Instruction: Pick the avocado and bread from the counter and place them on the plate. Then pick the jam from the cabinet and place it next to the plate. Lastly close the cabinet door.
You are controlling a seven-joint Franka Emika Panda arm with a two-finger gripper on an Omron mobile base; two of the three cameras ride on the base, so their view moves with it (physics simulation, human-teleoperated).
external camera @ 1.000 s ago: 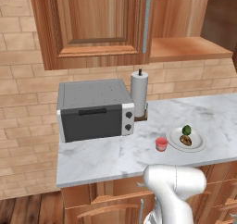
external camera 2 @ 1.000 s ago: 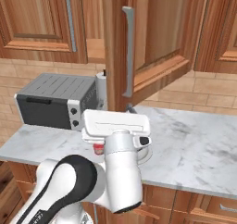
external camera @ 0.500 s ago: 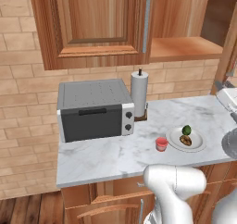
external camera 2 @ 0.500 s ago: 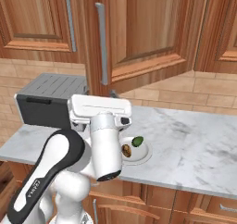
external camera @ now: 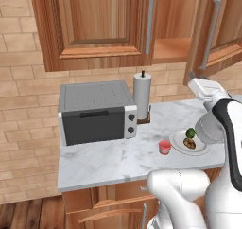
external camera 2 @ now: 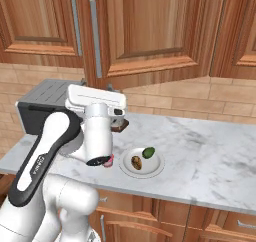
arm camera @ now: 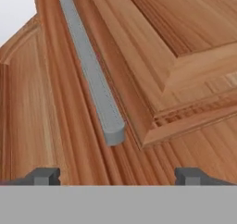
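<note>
Risk lay mostly in the push: the gripper [arm camera: 117, 176] stood wide open and empty against the cabinet [external camera: 99, 24] door [arm camera: 152, 65] beside its grey handle [arm camera: 92, 75], so a glancing contact could slide off or snag that handle and leave the door ajar. Avocado [external camera 2: 148, 152] and bread [external camera 2: 135, 161] already sat on the plate [external camera 2: 155, 167], with the jam [external camera: 165, 147] just beside it on the worktop [external camera 2: 210, 156] (the arm swung close above them, so a low sweep might knock the jar).

No writing, label, brand, number or sign can be read anywhere except the name FRANKA on the robot's arm. The jam [external camera: 165, 147] shows a plain red side with no readable label, the toaster oven [external camera: 97, 111] carries two knobs without legible markings (too small to tell), and the cabinet [arm camera: 152, 61] door is bare wood.
</note>
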